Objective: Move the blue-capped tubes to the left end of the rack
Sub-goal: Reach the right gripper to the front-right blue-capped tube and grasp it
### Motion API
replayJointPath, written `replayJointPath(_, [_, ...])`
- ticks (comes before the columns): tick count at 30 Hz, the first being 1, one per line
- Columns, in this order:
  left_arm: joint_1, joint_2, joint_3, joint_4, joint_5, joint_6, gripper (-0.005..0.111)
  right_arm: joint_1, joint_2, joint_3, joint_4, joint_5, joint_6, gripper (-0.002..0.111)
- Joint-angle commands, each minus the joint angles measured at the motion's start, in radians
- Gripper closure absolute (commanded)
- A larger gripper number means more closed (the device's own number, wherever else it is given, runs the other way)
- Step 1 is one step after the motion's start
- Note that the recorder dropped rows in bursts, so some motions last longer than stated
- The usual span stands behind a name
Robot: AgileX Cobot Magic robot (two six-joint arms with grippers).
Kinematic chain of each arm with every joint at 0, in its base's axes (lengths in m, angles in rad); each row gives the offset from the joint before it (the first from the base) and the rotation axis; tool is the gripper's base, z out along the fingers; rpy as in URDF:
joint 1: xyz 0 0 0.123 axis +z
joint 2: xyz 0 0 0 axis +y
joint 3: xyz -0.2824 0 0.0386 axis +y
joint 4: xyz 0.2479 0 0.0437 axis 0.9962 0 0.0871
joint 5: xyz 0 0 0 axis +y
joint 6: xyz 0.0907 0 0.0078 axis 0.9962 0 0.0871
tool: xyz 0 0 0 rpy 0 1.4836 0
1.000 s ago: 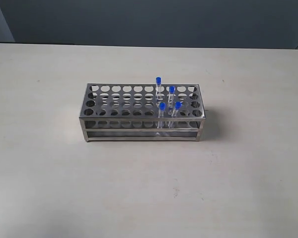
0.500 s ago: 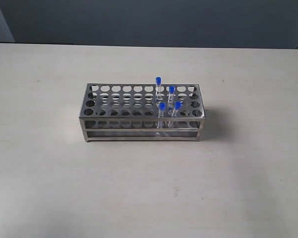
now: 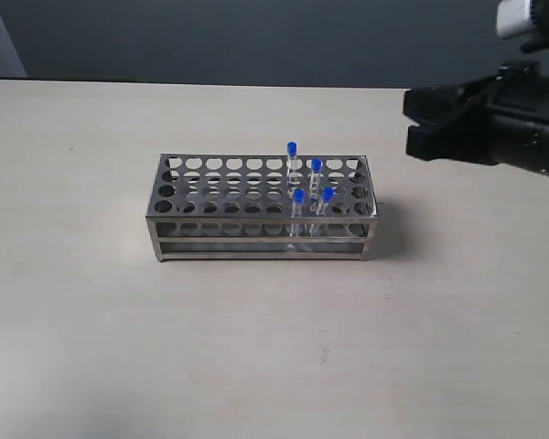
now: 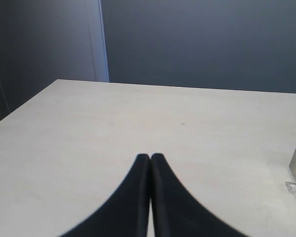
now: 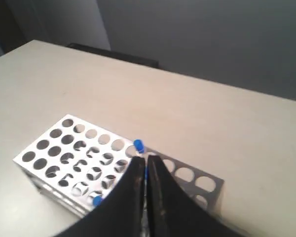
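- the four blue-capped tubes [image 3: 298, 196] stood in holes toward the right end of the rack [image 3: 221, 199], bunched close together, two in the nearer rows and two farther back. every hole at the left end was bare, so by my reckoning no tube was moved yet.
- the tubes were thin and tightly grouped. fingers coming down on one could easily clip a neighbour's cap or tilt it in its hole.
- the rack looked light and open-framed on the table [image 3: 256, 357]. a pull that went sideways rather than straight up could have dragged or tipped it.
- the right gripper [image 5: 143, 163] hung above and off the rack's right end, well apart from the tubes, its fingers pressed together on nothing. it needed to spread them before descending, or the tips would have landed on a cap and jammed the tube down.
- in the right wrist view those closed fingers hid part of the cluster, which made lining up on one tube harder.
- the left gripper [image 4: 150, 159] was likewise closed and empty, over bare table.
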Motion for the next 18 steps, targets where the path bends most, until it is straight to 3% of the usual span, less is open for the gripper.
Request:
replayJointPath(1, [-0.009, -0.004, 0.003, -0.003, -0.005, -0.002, 0.106, 0.008, 0.073, 0.005, -0.102, -0.238, -0.017, 0.082])
replayJointPath(3, [-0.009, -0.004, 0.003, -0.003, -0.005, -0.002, 0.106, 0.008, 0.090, 0.005, -0.102, -0.273, -0.027, 0.064])
replayJointPath(5, [-0.009, -0.004, 0.003, -0.003, -0.005, -0.002, 0.106, 0.008, 0.104, 0.005, -0.102, -0.213, -0.027, 0.056])
replayJointPath(8, [-0.009, -0.004, 0.003, -0.003, -0.005, -0.002, 0.106, 0.008, 0.143, 0.005, -0.102, -0.129, -0.034, 0.056])
replayJointPath(18, [-0.009, -0.004, 0.003, -0.003, -0.005, -0.002, 0.106, 0.008, 0.367, 0.005, 0.089, -0.256, -0.298, 0.056])
